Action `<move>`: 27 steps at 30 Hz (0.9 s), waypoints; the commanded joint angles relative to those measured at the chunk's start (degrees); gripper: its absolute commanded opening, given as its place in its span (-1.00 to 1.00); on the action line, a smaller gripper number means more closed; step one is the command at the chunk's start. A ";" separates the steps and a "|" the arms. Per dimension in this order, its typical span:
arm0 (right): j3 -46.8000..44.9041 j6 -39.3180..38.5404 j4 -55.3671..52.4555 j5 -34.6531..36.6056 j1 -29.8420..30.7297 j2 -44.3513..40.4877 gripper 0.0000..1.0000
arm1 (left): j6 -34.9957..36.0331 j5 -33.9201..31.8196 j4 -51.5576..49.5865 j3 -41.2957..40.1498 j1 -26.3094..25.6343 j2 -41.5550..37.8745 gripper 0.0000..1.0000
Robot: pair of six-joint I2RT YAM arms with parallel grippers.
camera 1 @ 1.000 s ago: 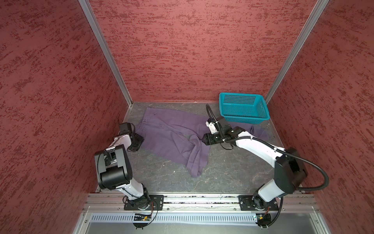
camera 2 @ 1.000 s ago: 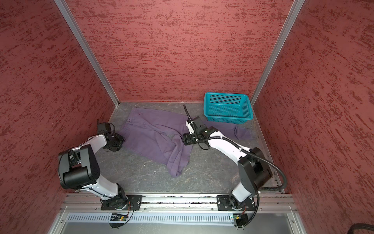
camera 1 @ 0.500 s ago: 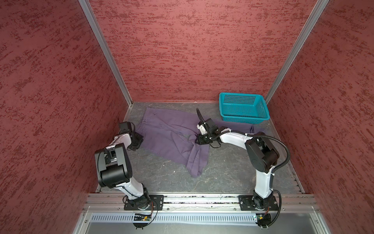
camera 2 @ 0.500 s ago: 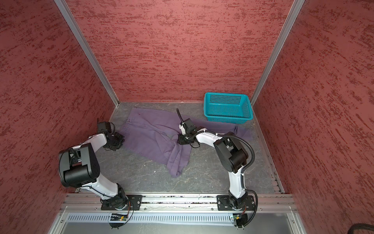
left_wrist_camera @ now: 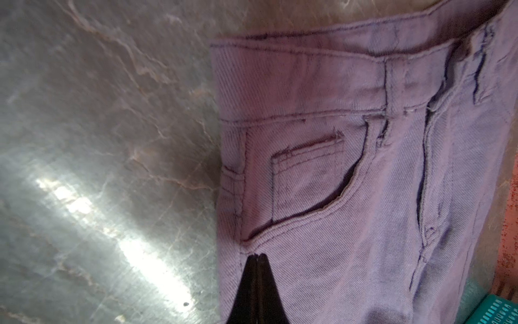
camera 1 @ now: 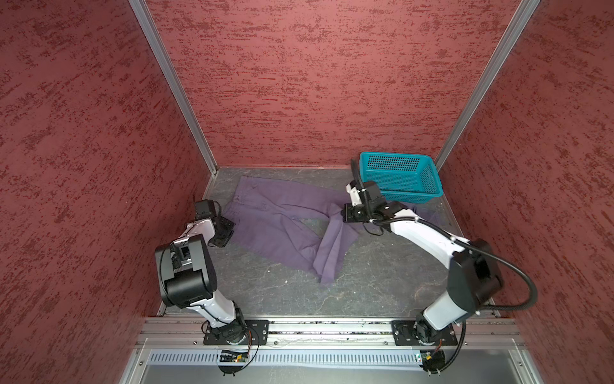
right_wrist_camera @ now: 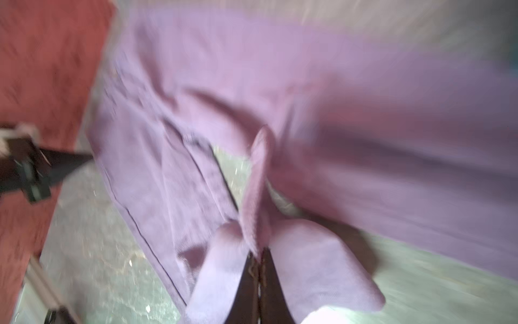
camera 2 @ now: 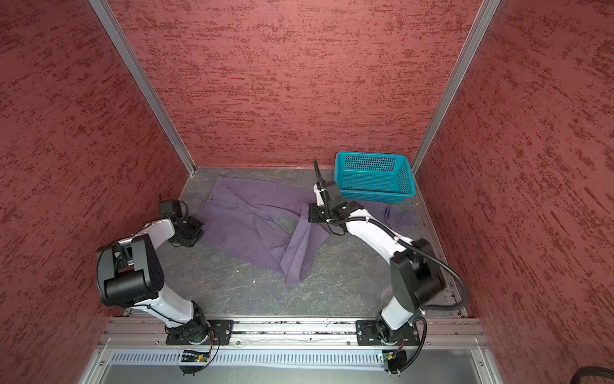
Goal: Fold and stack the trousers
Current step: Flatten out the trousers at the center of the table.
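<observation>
the teal basket [camera 1: 408, 196] shows only its own holed floor. the trousers [camera 1: 275, 226] lie spread on the table [camera 1: 382, 266] in front of it. the left claw [left_wrist_camera: 258, 259] is clamped tight on their hip seam, and the right claw [right_wrist_camera: 259, 252] on a raised fold nearer the basket.

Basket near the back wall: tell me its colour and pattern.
The basket is teal, perforated with a grid of small holes; clearest in a top view.

Left arm folded, elbow bulky near base, forearm reaching forward; left hand [left_wrist_camera: 256, 255] low, fingertips pressed together on side seam of trousers [left_wrist_camera: 350, 196]; right arm elbow out to right, forearm stretched forward and inward; right hand [right_wrist_camera: 259, 252] clamped on raised cloth fold.
</observation>
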 commanded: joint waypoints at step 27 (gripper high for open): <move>-34.04 17.18 -14.65 29.46 -36.59 -46.14 -0.19 | -0.45 -3.40 -5.09 -6.06 4.97 -11.83 -0.64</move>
